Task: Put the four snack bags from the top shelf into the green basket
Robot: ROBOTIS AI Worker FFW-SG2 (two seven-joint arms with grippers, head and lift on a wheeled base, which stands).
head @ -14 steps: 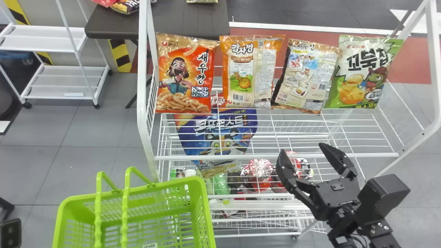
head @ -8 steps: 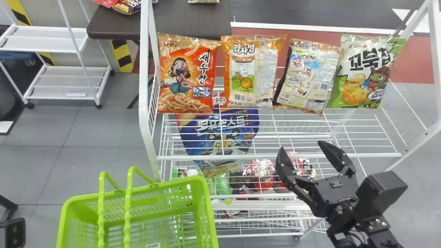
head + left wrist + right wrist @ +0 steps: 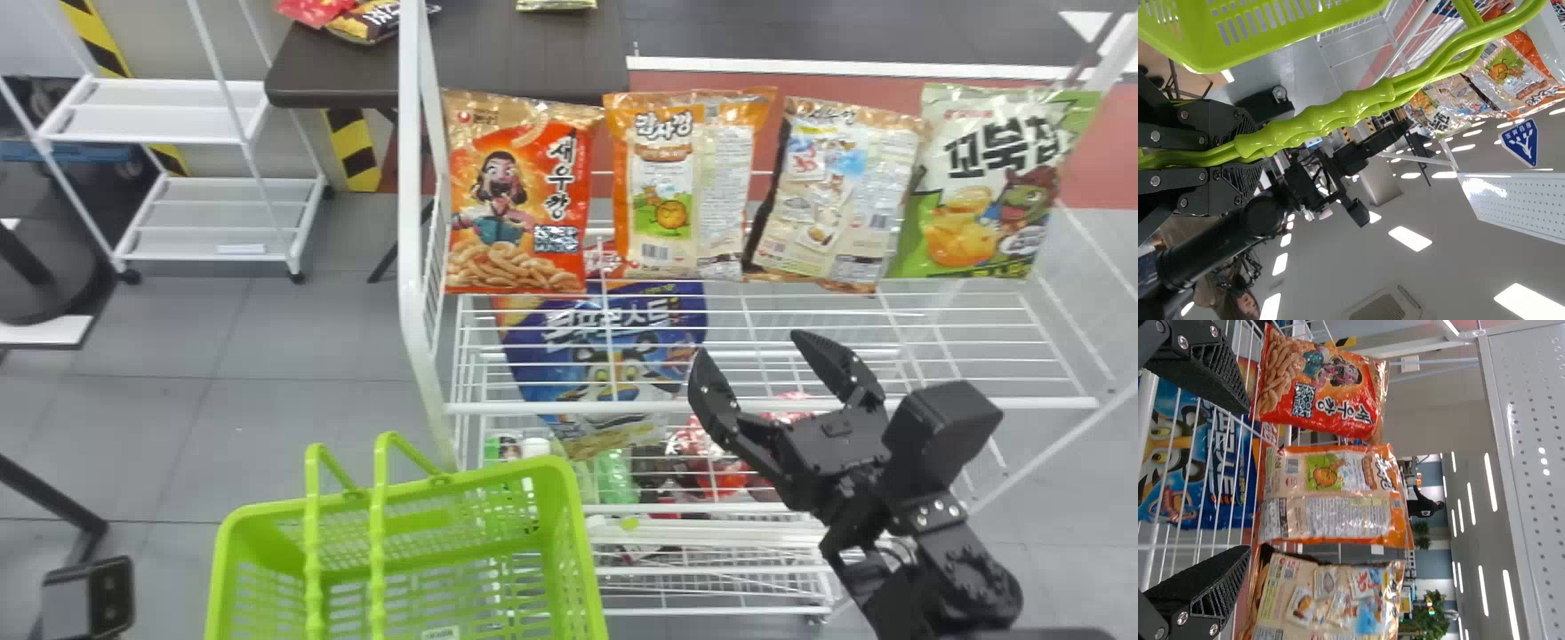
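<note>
Refer to the top shelf point(image 3: 996, 338) as your datum. You have four snack bags standing upright in a row along its rear: red-orange bag point(image 3: 560, 178) leftmost, then orange-and-cream bag point(image 3: 640, 178), cream-and-brown bag point(image 3: 836, 191) and green bag point(image 3: 987, 178). Your right gripper point(image 3: 751, 347) is at its front edge, fingers spread wide, empty. Your green basket point(image 3: 498, 476) sits in front of it, to the left, and your left gripper point(image 3: 1243, 153) is closed on the basket handles point(image 3: 378, 551) (a blue bag point(image 3: 547, 369) is visible beneath the shelf).
</note>
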